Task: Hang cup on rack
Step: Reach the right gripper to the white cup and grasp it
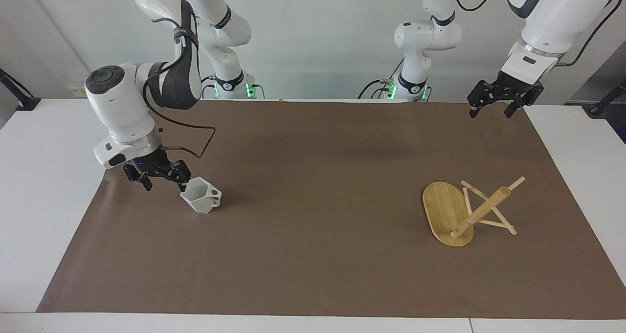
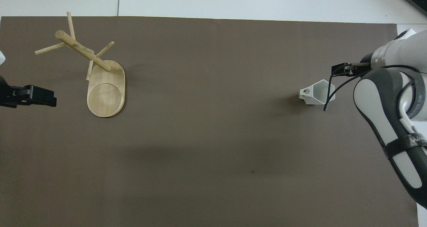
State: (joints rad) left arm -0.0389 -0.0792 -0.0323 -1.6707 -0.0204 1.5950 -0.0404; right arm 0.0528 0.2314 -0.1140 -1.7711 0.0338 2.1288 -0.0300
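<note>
**One faceted cup, one open gripper closing in**

One small white cup (image 1: 200, 195) is sitting upright on the brown mat (image 1: 313, 264), just beside and below the right gripper (image 1: 157, 175), whose fingers are standing apart and holding nothing. The cup is looking light, rigid and probably smooth, so its flat facets are offering the gripper better purchase than the rim; the blocky handle with its round hole is pointing away from the gripper and should be staying free for a peg. The rack (image 1: 464, 210) is standing well apart from this gripper, toward the left arm's end of the table, its thin pegs likely fragile. Nothing is lying on the mat between them. The left gripper (image 1: 495, 104), fingers apart, is waiting over the mat's edge, above the rack's end.
</note>
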